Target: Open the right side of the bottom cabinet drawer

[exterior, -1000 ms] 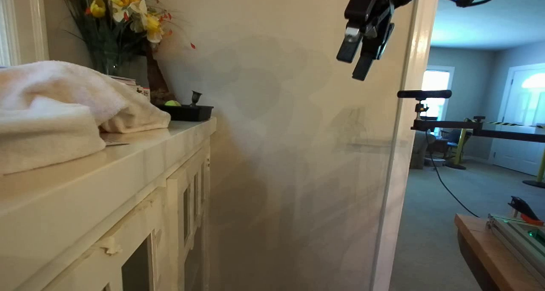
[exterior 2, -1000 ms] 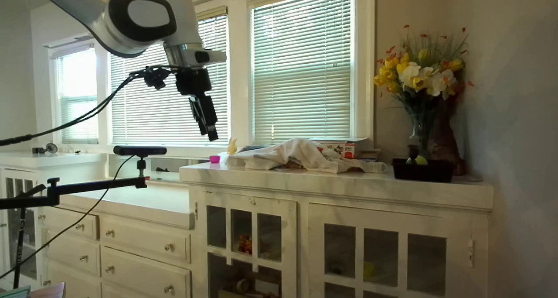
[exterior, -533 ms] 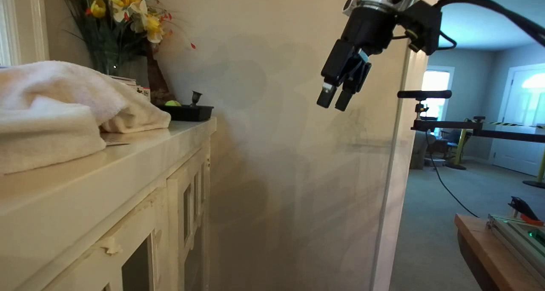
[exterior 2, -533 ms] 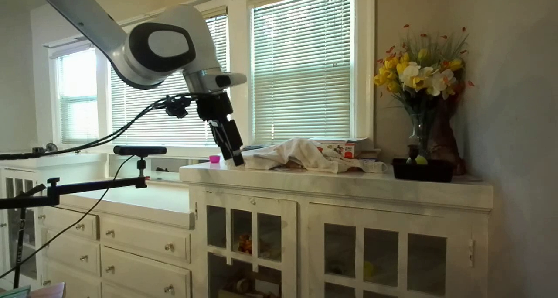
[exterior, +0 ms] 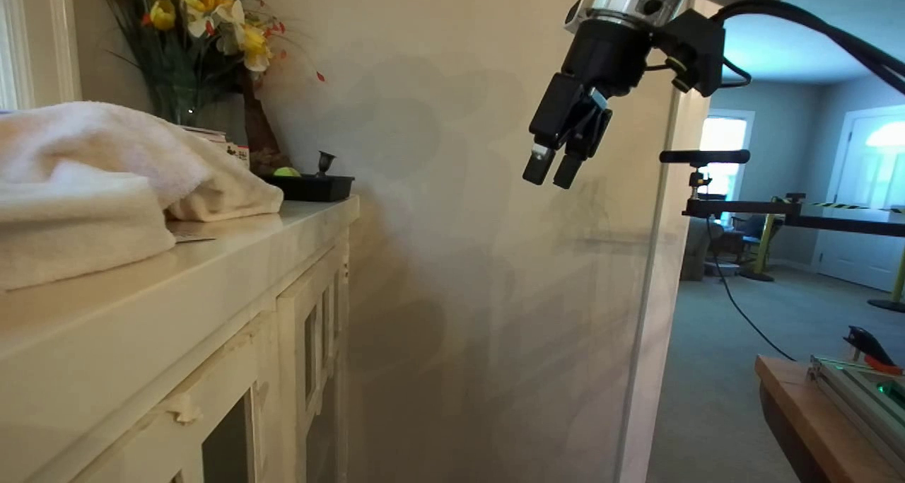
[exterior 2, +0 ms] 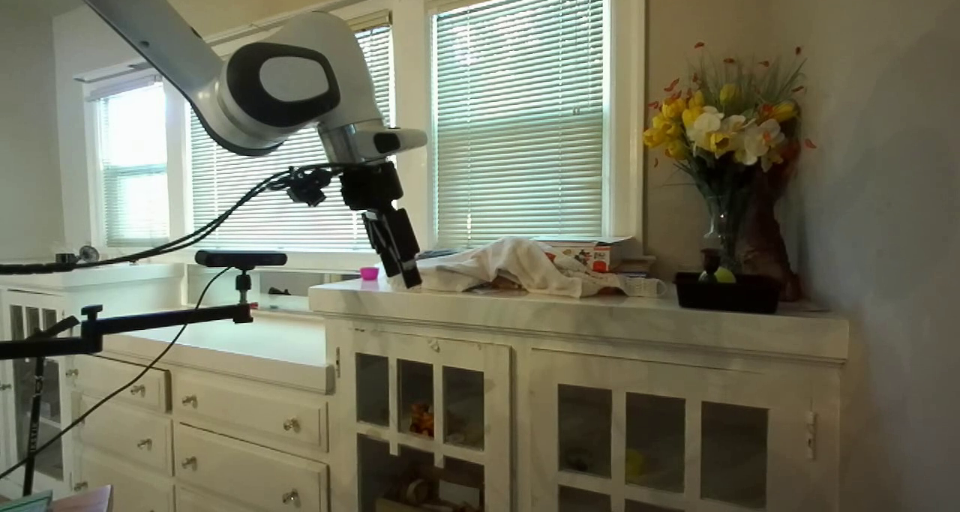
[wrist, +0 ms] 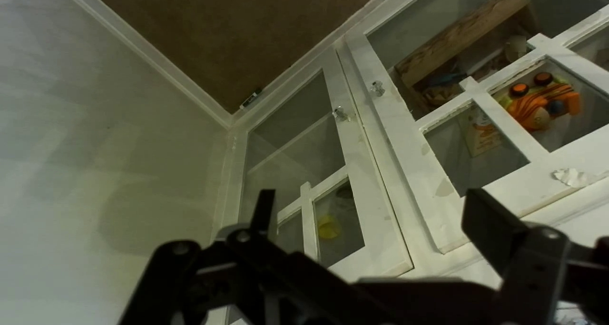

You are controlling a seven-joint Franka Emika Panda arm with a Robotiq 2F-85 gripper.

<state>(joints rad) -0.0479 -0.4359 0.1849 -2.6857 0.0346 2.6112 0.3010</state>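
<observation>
The white cabinet has two glass-paned doors. The right door point(exterior 2: 645, 372) looks shut; it also shows in the wrist view point(wrist: 373, 201), with a small clear knob point(wrist: 339, 114). The left door point(exterior 2: 497, 407) has its own clear knob point(wrist: 377, 88) and sits slightly proud of the frame in the wrist view. White drawers point(exterior 2: 247, 456) with knobs stand left of the doors. My gripper point(exterior: 553, 173) is open and empty, pointing down, apart from the cabinet. It also shows in an exterior view point(exterior 2: 410, 276) and in the wrist view point(wrist: 368, 203), fingers spread wide.
A white towel point(exterior 2: 517, 264), a black tray point(exterior 2: 727, 293), a flower vase point(exterior 2: 720, 220) and a pink cup point(exterior 2: 369, 273) are on the countertop point(exterior 2: 600, 313). A wall point(exterior: 459, 292) meets the cabinet's right end. A camera stand point(exterior 2: 165, 319) reaches in at left.
The arm has come down; my gripper moved left and down in an exterior view, right and down in another. Most of this came early; since half a second ago it has barely moved.
</observation>
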